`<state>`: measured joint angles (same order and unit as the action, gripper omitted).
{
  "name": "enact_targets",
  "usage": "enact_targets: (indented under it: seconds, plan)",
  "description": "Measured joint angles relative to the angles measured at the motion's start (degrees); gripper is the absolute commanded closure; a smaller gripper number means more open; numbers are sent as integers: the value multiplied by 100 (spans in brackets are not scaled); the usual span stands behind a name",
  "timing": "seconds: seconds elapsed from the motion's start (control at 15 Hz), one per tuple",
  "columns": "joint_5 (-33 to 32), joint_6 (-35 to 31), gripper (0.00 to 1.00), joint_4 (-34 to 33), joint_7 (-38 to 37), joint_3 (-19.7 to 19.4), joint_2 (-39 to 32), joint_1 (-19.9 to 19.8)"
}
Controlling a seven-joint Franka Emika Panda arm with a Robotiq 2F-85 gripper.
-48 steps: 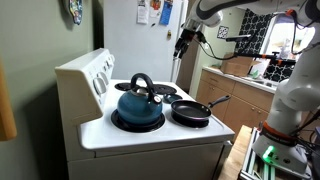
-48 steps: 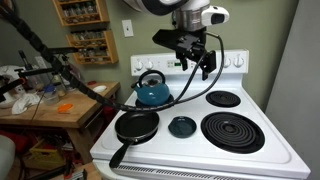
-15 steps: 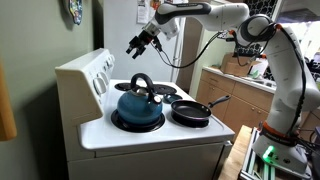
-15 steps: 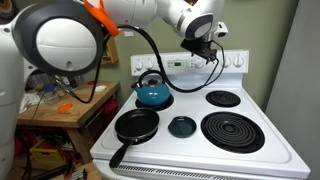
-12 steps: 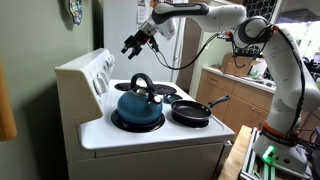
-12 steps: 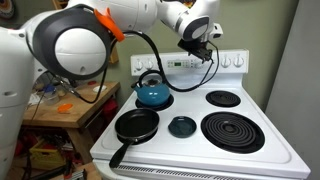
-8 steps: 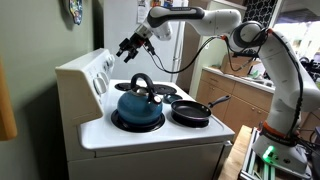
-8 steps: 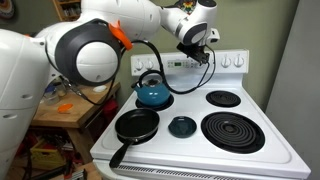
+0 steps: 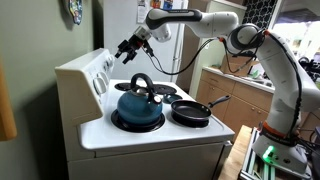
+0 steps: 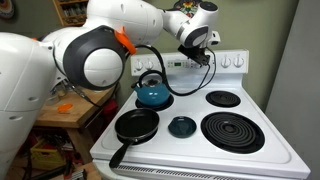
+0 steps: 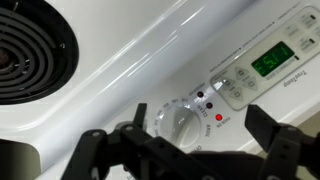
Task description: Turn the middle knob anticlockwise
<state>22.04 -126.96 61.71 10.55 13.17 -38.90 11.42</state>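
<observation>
In the wrist view a small round white dial [image 11: 182, 122] sits on the stove's back panel [image 11: 150, 60], left of the green display [image 11: 272, 63]; I take it for the middle knob. My gripper [image 11: 185, 142] is open, with its dark fingers wide apart on either side of the dial and not touching it. In both exterior views the gripper [image 9: 126, 47] [image 10: 196, 45] hovers right at the back panel. Other white dials show on the panel [image 9: 100, 76] [image 10: 233, 62]. In the front exterior view the arm hides the middle knob.
A blue kettle [image 9: 138, 105] [image 10: 153, 93] stands on a rear burner to the left of the gripper. A black frying pan [image 9: 192, 112] [image 10: 135, 126] and a small dark dish [image 10: 181, 126] sit in front. Coil burners [image 10: 232, 131] [image 11: 30, 55] are bare. A red light [image 11: 219, 117] glows beside the dial.
The gripper swung from above the stove over to the back panel. Over the last second it crept closer to the dials; its jaws stayed open.
</observation>
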Motion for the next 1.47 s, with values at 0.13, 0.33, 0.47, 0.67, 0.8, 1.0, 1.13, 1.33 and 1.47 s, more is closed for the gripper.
enact_targets:
  seconds: [0.13,0.33,0.47,0.67,0.8,1.0,1.13,1.33,1.47]
  plan:
    - [12,-2,0,-151,81,29,-161,-2]
    - [12,-131,10,-462,203,49,-411,-5]
    - [26,-178,32,-667,247,71,-536,-14]
    - [119,-175,55,-942,272,159,-697,-41]
    - [168,-165,64,-1077,272,204,-794,-45]
    - [196,-118,54,-1202,268,234,-903,-52]
    - [200,-103,46,-1253,266,251,-964,-61]
    - [201,-91,63,-1339,262,267,-1056,-63]
    - [201,-89,82,-1381,262,282,-1101,-64]
